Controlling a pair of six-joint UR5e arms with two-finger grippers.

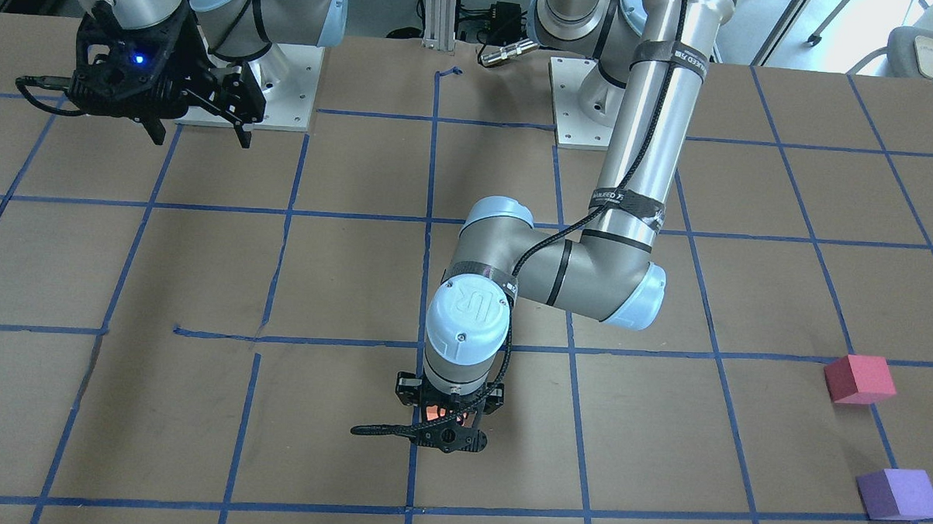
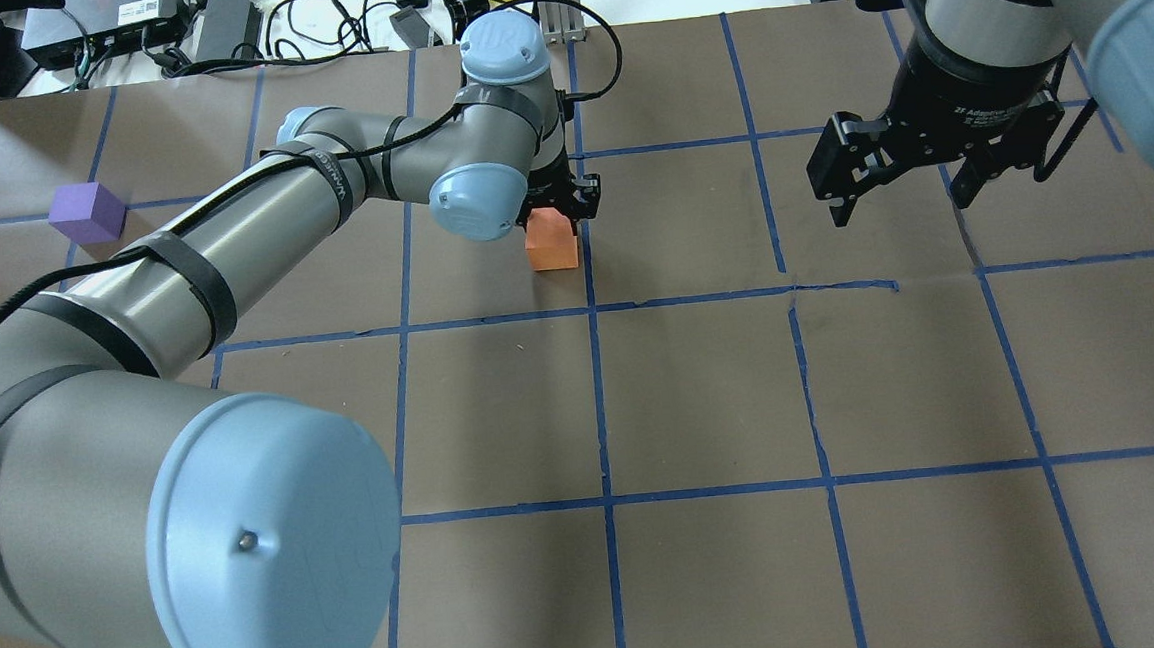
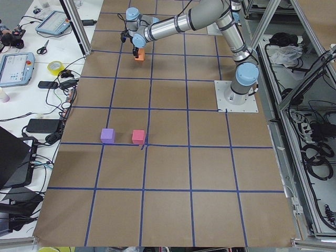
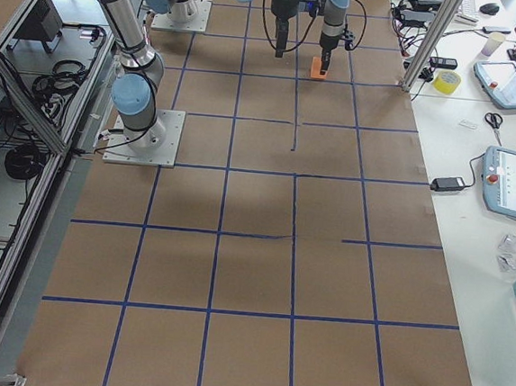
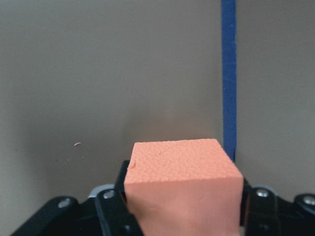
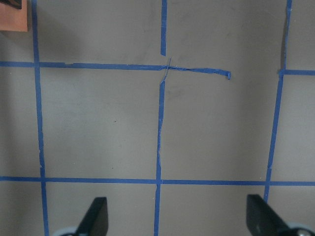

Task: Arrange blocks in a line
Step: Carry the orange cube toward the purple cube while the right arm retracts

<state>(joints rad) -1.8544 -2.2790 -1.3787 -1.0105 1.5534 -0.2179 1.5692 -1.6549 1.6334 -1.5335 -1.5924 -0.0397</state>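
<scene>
My left gripper (image 2: 558, 205) is shut on the orange block (image 2: 551, 243), beside a blue tape line at the far middle of the table. I cannot tell whether the block touches the surface. The left wrist view shows the orange block (image 5: 182, 182) between the fingers (image 5: 110, 211). The pink-red block (image 1: 860, 379) and the purple block (image 1: 898, 494) sit apart on the table, far on my left. The purple block (image 2: 86, 213) also shows in the overhead view, where my left arm hides the pink-red one. My right gripper (image 2: 905, 206) is open and empty, above the table.
The table (image 2: 702, 396) is brown paper with a blue tape grid. Cables and electronics (image 2: 218, 15) lie beyond its far edge. The arm base plates (image 1: 286, 85) stand on the robot's side. The right wrist view shows the orange block's corner (image 6: 14, 17).
</scene>
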